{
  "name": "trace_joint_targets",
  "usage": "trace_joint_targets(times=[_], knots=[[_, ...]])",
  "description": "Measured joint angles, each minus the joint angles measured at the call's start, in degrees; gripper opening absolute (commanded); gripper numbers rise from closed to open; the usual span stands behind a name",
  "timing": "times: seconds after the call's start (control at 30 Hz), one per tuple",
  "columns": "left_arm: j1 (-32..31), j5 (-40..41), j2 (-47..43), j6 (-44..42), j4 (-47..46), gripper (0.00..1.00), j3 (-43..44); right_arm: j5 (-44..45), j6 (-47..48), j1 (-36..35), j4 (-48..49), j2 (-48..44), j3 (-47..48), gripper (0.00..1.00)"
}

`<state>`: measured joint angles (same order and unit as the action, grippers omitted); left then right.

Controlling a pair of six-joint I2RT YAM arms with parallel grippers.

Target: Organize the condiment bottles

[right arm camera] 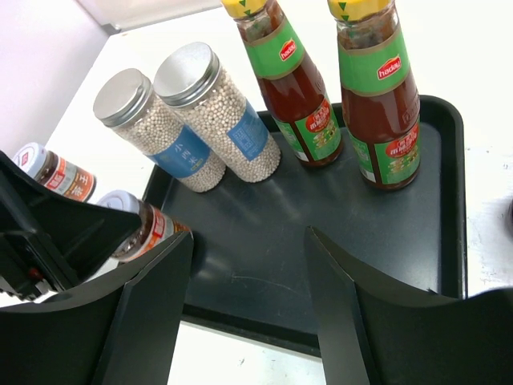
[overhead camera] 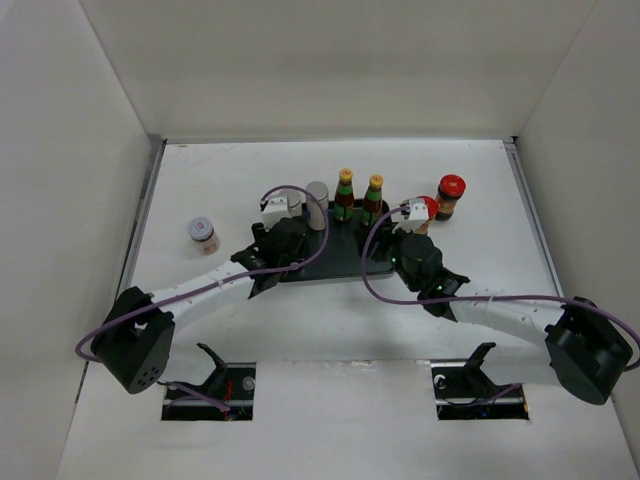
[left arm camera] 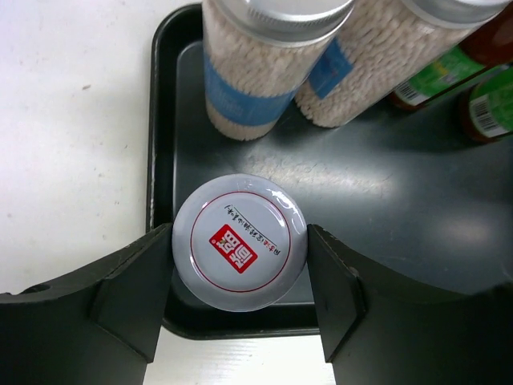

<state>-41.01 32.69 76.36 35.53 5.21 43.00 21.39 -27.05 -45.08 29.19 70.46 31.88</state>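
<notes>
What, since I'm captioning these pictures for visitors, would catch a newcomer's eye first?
A black tray at mid-table draws the eye, with two silver-lidded shakers and two yellow-capped bottles upright along its far edge. The left gripper clamps a white-lidded jar at the tray's near left corner, while a second white-lidded jar stands alone on the table off to the left.

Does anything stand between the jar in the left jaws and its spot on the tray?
Nothing visible. The jar is at the tray's near-left corner; the nearest shaker stands behind it, apart.
</notes>
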Motion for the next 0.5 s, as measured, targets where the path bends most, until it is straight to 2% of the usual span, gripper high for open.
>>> trace_joint_targets(times=[0.13,0.23,0.3,0.5], knots=[[0.1,0.0,0.0,0.3,0.6,0.58,-0.3,0.0,0.0,0.0,0.0,-0.4,0.0,0.65],[0.1,0.0,0.0,0.7,0.5,0.76,-0.7,0.0,0.0,0.0,0.0,-0.5,0.0,0.67],[0.1,0.3,-0.1,0.9,-0.4,0.83,-0.8,0.0,0.0,0.0,0.0,-0.6,0.0,0.69],[0.7,2.3,-2.0,0.4,-1.9,0.86,-0.8,0.0,0.0,0.0,0.0,-0.7,0.0,0.71]])
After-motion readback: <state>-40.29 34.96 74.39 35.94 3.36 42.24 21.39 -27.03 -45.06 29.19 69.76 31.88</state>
